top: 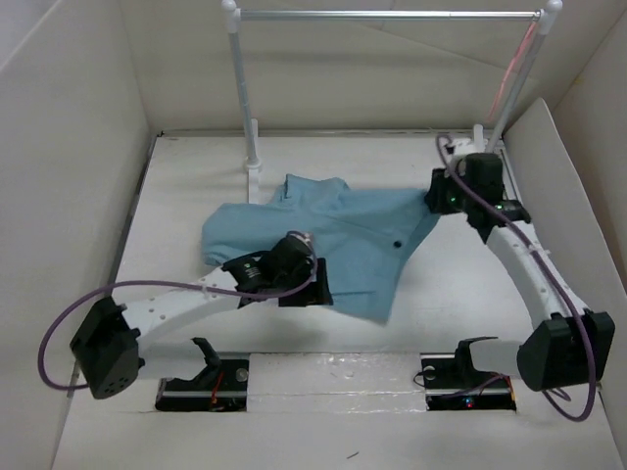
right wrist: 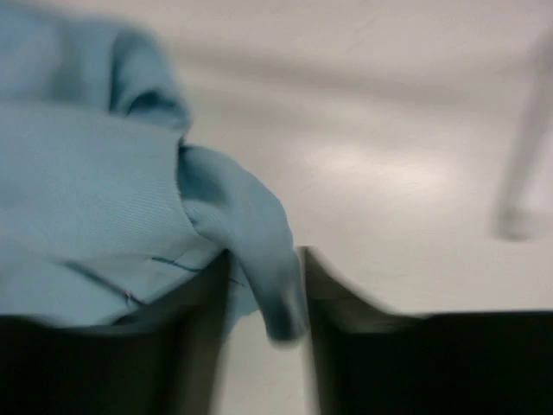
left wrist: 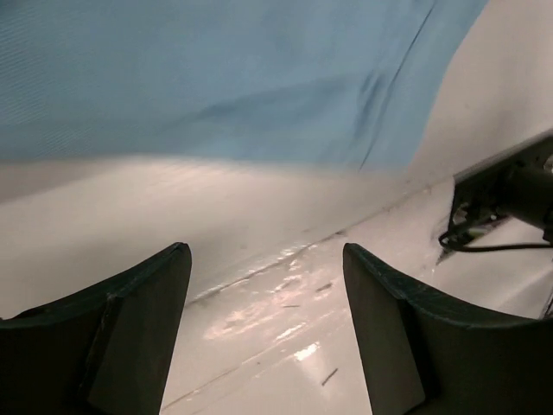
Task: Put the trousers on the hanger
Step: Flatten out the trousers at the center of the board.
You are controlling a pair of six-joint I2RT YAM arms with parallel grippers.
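My right gripper (right wrist: 263, 259) is opening around a fold of the trousers (top: 343, 235), which lie spread mid-table (top: 181, 186), nearer the far edge. My left gripper (left wrist: 266, 259) gapes wide, holding nothing, above their near hem. The hanger (top: 511, 67) stands along the far edge.

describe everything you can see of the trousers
The trousers are light blue soft cloth, spread rumpled and mostly flat across the white table, a small dark button showing. The right end effector is opening around a fold at their right edge; the left end effector is open by their near edge.
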